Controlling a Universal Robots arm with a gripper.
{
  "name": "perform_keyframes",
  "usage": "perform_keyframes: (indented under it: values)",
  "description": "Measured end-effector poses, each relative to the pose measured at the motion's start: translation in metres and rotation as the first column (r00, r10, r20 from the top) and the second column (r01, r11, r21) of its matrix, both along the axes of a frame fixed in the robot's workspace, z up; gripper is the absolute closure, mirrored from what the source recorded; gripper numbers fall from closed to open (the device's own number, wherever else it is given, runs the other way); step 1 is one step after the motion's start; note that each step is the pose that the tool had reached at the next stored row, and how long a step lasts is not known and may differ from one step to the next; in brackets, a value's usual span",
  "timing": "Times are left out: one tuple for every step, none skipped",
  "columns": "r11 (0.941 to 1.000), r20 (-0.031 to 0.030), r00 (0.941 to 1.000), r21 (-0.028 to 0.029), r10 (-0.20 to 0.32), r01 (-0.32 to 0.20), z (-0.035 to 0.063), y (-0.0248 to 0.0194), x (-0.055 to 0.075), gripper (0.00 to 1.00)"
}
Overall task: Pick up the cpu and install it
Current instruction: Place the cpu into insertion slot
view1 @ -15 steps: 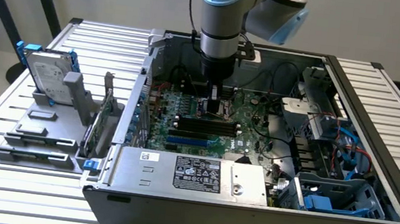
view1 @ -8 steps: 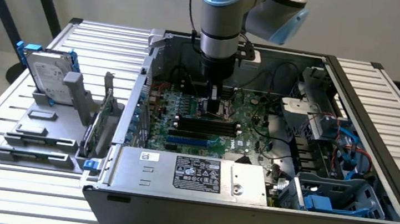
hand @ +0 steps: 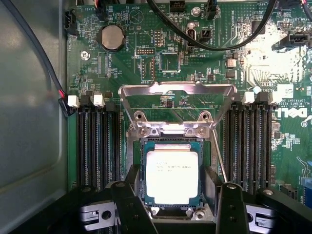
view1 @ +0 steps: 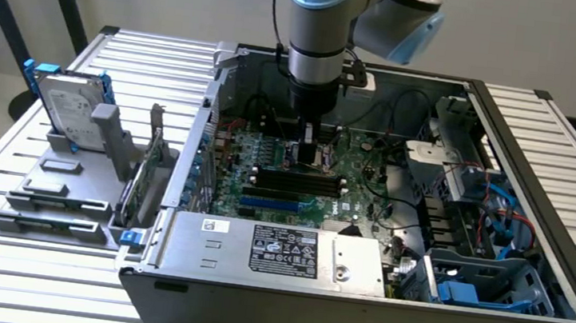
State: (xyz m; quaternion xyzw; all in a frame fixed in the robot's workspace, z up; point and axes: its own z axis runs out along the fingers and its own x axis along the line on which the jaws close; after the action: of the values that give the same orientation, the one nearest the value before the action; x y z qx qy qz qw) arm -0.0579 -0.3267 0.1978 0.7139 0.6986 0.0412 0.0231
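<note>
The cpu (hand: 172, 176), a small square chip with a dull silver top and a green rim, sits level inside the black-framed socket (hand: 171, 141) on the motherboard. Its metal load plate (hand: 178, 90) is swung up and open behind it. My gripper (hand: 171, 184) is low over the socket, wide open, with a black finger (hand: 132, 187) out to each side of the chip, not touching it. In the exterior view my gripper (view1: 308, 152) reaches straight down into the open computer case (view1: 360, 298), onto the middle of the motherboard (view1: 296, 186).
Black memory slots (hand: 97, 146) flank the socket on both sides. Cables (hand: 204, 34) cross above the board. A power supply (view1: 279, 249) fills the case front and a drive cage (view1: 480, 278) its right. A hard drive in a blue frame (view1: 69, 106) stands on a grey rack at the exterior view's left.
</note>
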Motion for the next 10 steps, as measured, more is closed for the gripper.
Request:
perform_keyframes:
  values:
    - [1.0000, -0.0002, 1.0000, -0.0001, 0.000, 0.000, 0.0004, 0.0000, 0.0000, 0.38]
    - [1.0000, -0.0002, 1.0000, 0.0000, 0.000, 0.000, 0.0008, 0.0000, 0.0000, 0.38]
    - [1.0000, -0.0002, 1.0000, 0.0000, 0.000, 0.000, 0.0013, 0.0000, 0.0000, 0.38]
    - [1.0000, -0.0004, 1.0000, 0.0001, 0.000, 0.000, 0.0020, 0.0000, 0.0000, 0.38]
    - [1.0000, -0.0007, 1.0000, 0.0000, 0.000, 0.000, 0.0031, 0.0000, 0.0000, 0.38]
    - [1.0000, -0.0010, 1.0000, 0.0000, 0.000, 0.000, 0.0041, 0.0000, -0.0001, 0.38]
    - [1.0000, -0.0012, 1.0000, 0.0001, 0.000, 0.000, 0.0048, 0.0000, -0.0001, 0.38]
    - [1.0000, -0.0017, 1.0000, 0.0001, 0.000, 0.000, 0.0057, 0.0000, -0.0003, 0.38]
    - [1.0000, -0.0021, 1.0000, 0.0002, 0.000, 0.000, 0.0063, 0.0000, -0.0007, 0.38]
    - [1.0000, -0.0025, 1.0000, 0.0002, 0.000, 0.000, 0.0069, 0.0000, -0.0012, 0.38]
